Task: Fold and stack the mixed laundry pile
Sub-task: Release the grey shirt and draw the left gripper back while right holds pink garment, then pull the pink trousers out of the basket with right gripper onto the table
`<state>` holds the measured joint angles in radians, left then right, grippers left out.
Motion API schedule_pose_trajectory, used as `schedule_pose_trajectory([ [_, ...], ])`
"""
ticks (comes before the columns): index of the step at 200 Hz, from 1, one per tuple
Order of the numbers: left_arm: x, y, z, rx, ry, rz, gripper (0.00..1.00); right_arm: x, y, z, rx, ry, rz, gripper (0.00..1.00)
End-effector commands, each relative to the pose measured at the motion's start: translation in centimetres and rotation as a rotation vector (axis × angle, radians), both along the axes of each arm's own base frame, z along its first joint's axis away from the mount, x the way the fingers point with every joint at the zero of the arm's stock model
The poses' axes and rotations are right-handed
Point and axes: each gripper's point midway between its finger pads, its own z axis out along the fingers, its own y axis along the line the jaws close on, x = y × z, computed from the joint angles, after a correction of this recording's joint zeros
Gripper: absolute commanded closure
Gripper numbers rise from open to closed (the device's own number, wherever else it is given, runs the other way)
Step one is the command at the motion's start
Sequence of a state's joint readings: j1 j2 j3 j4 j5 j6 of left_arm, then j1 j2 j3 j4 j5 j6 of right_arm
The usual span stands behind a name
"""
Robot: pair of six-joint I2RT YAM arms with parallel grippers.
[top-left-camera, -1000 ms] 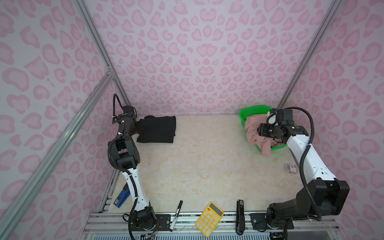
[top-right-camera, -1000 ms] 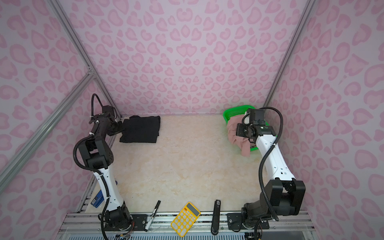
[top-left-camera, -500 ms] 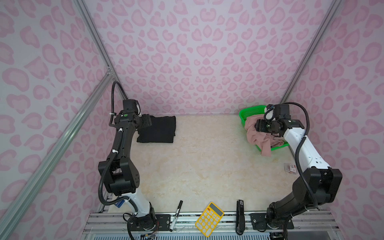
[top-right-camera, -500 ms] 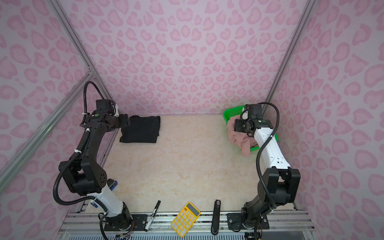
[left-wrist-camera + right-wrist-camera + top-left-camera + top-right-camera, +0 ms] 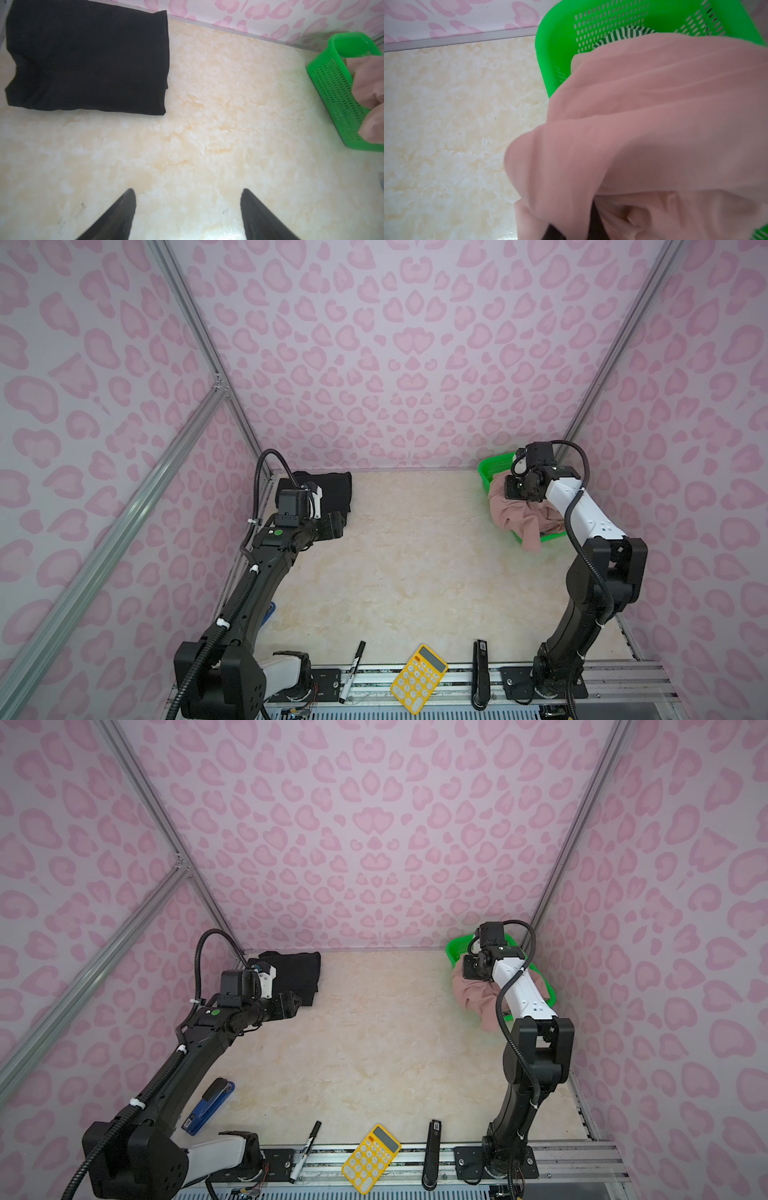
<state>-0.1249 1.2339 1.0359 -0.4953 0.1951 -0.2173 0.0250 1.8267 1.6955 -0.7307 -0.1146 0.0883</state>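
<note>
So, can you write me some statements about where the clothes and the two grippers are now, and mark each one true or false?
1. The black garment lies folded at the table's far left corner. True.
2. The left gripper is closed on the black garment. False: it is open over bare table, holding nothing.
3. The pink garment hangs over the green basket rim. True.
4. The basket holds only the pink garment. False: a striped piece shows inside.
5. The right gripper is open above the table's middle. False: it is shut on the pink garment at the basket.

Folded black garment (image 5: 87,58) flat in back-left corner, dusty-pink garment (image 5: 654,124) draped over green basket (image 5: 550,52) — striped piece (image 5: 623,35) beneath
</note>
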Motion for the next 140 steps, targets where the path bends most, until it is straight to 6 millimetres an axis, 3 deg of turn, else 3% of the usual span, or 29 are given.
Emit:
schedule_pose_trajectory([
  [1, -0.3, -1.1, 0.5, -0.028, -0.038, -0.026, 0.19, -0.3, 1.1, 4.9, -0.061, -0.105, 0.033, 1.00],
  [32, -0.6, -1.5, 0.8, -0.043, -0.050, -0.036, 0.19, -2.9, 5.5, 15.1, -0.080, -0.295, 0.136, 1.00],
  [52, -0.3, -1.4, 1.2, -0.037, -0.066, -0.032, 0.17, -6.2, 10.6, 21.7, -0.022, -0.401, 0.281, 1.00],
  [75, -0.1, -1.4, 2.0, -0.044, -0.089, -0.026, 0.17, -10.4, 16.5, 25.6, 0.069, -0.460, 0.496, 1.00],
  [94, 0.0, -1.5, 2.7, -0.049, -0.103, -0.026, 0.17, -12.3, 19.4, 25.8, 0.154, -0.462, 0.614, 1.00],
  [112, -0.2, -1.6, 3.2, -0.059, -0.111, -0.034, 0.17, -11.8, 19.7, 22.9, 0.202, -0.426, 0.594, 1.00],
  [127, -0.5, -1.8, 3.4, -0.066, -0.114, -0.047, 0.17, -10.8, 18.7, 18.1, 0.239, -0.341, 0.524, 1.00],
  [140, -0.9, -2.0, 3.4, -0.067, -0.106, -0.066, 0.17, -10.0, 16.8, 12.6, 0.241, -0.235, 0.419, 0.85],
])
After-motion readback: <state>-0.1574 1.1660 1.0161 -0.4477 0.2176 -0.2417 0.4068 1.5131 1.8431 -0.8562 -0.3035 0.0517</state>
